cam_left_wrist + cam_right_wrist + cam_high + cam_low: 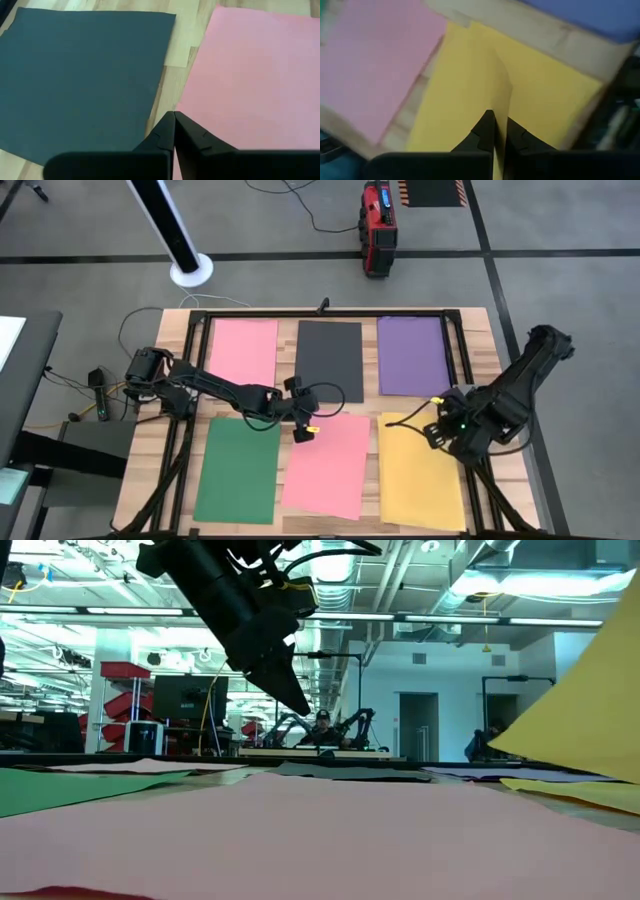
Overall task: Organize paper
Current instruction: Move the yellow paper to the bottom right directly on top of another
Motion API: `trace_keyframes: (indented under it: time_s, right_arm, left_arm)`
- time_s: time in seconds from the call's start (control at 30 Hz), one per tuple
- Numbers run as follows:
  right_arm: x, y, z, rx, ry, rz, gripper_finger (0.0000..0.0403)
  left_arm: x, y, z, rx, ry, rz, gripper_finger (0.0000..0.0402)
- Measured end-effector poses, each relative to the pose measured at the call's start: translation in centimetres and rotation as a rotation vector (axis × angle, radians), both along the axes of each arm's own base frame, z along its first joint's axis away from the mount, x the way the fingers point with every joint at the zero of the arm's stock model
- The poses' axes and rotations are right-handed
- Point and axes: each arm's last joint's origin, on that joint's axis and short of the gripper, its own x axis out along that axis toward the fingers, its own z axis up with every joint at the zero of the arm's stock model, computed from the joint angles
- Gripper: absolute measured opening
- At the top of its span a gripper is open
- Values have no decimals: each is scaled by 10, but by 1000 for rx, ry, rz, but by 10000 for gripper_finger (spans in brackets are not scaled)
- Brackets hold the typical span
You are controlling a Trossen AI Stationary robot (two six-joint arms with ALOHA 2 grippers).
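**Yellow sheet pinched by the right hand; left hand poised at the near pink sheet**

Six sheets are laid out on the bench (480, 325) in two rows. In the far row a pink sheet (243, 350), a dark grey sheet (329, 360) and a purple sheet (412, 355) are seen from left to right; in the near row a green sheet (238, 470), a second pink sheet (328, 465) and a yellow sheet (420, 470).

The right hand (499, 131) is closed on the yellow sheet: a raised fold of it is pinched between the fingers, and in the low view one part is lifted off the bench. The pinch lies toward the sheet's near right part, so the long axis runs from the hand toward the far side of the bench.

The left hand (174, 127) is shut and holds nothing. It is placed just over the far left corner of the near pink sheet, with the dark grey sheet just beyond it. The near pink sheet lies slightly askew, and the left arm is judged the nearer one for straightening it.
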Motion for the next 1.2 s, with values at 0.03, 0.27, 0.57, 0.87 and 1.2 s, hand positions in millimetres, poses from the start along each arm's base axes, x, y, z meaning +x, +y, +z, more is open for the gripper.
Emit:
trace_keyframes:
  time_s: [0.03, 0.27, 0.57, 0.87, 1.2]
  right_arm:
    - [-1, 0, -1, -18, 18, 6, 0]
    - [-2, 2, -9, -122, 117, 31, 0]
    - [7, 12, -26, -240, 260, 62, 0]
    - [8, 15, -58, -251, 344, 60, 0]
    - [5, 12, -67, -282, 369, 59, 0]
  left_arm:
    - [0, 0, 0, 0, 0, 1, 0]
    - [0, 0, 0, -5, -4, 8, 0]
    - [0, 0, 0, -9, -7, 12, 0]
    - [-6, 1, -14, -42, -29, 26, 0]
    - [-7, 1, -16, -48, -27, 35, 0]
